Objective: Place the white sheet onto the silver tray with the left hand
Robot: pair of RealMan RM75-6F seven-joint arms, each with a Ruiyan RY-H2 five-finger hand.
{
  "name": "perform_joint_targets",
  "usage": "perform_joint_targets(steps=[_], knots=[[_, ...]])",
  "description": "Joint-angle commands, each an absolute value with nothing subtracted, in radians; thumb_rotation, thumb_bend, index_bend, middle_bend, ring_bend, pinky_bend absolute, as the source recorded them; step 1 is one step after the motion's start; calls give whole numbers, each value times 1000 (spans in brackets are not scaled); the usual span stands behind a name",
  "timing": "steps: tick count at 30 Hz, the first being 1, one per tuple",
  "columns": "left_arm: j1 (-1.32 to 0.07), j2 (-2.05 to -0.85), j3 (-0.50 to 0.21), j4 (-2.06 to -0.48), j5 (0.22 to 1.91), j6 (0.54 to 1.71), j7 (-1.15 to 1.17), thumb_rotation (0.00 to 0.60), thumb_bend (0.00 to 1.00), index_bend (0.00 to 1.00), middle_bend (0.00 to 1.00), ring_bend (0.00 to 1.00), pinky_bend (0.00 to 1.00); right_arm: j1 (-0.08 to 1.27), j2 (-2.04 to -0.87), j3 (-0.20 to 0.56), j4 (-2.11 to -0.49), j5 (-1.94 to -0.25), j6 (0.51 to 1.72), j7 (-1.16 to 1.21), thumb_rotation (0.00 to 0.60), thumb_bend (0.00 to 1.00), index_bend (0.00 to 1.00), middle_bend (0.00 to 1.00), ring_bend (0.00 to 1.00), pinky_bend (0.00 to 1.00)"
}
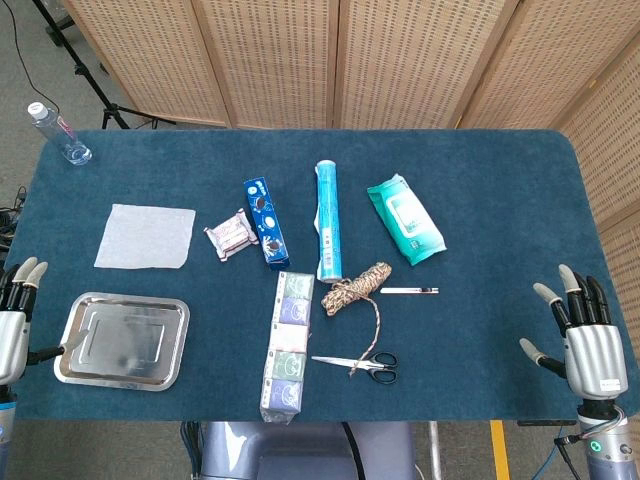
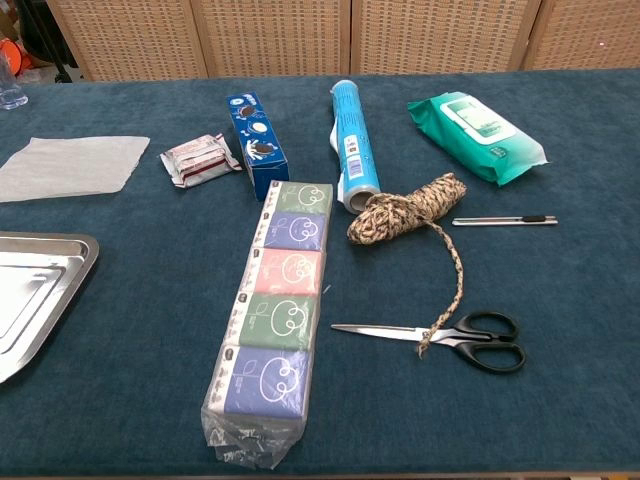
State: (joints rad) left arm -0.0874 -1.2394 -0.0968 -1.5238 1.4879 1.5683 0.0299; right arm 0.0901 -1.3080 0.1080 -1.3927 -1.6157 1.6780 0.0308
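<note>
White sheet (image 1: 146,237) lies flat on the blue table (image 1: 480,330), just behind the silver tray (image 1: 124,340) as the head view shows it, not touching it. Tray is bare inside, so the placing is not yet done. Sheet sits close to the tray on the robot's left side, likely so the left hand can reach both without crossing over.

Left hand (image 1: 14,320) is held above the table edge just left of the tray, fingers up and slightly apart, holding nothing. Thumb tip overlaps the tray rim in the head view; contact unclear. Right hand (image 1: 584,338) is far across from the tray at the opposite edge, fingers spread, empty, parked out of the way since the task is not for it.

Clutter right of the tray, all apart from sheet: snack packet (image 1: 231,236), blue cookie box (image 1: 266,221), tissue pack strip (image 1: 287,342), blue tube (image 1: 330,219), rope coil (image 1: 357,288), scissors (image 1: 365,365), wet wipes pack (image 1: 404,217), utility knife (image 1: 409,290). Water bottle (image 1: 59,133) stands at the far corner behind the sheet.

Judgement: sheet is thin and flat on cloth, so pinching an edge looks fiddly.
</note>
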Motion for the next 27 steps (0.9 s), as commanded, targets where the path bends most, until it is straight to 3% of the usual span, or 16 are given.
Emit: perform_joint_targets(steps=[1, 27], knots=[[-87, -1237, -96, -1529, 1487, 1568, 34, 398, 70, 0, 0, 0, 0, 89, -1306, 108, -1393, -1616, 1680, 33, 600, 2, 207, 0, 0, 0], [-89, -1233, -98, -1541, 1468, 1552, 54, 387, 86, 0, 0, 0, 0, 86, -1301, 101, -1405, -1619, 1676, 11, 600, 15, 207, 0, 0, 0]])
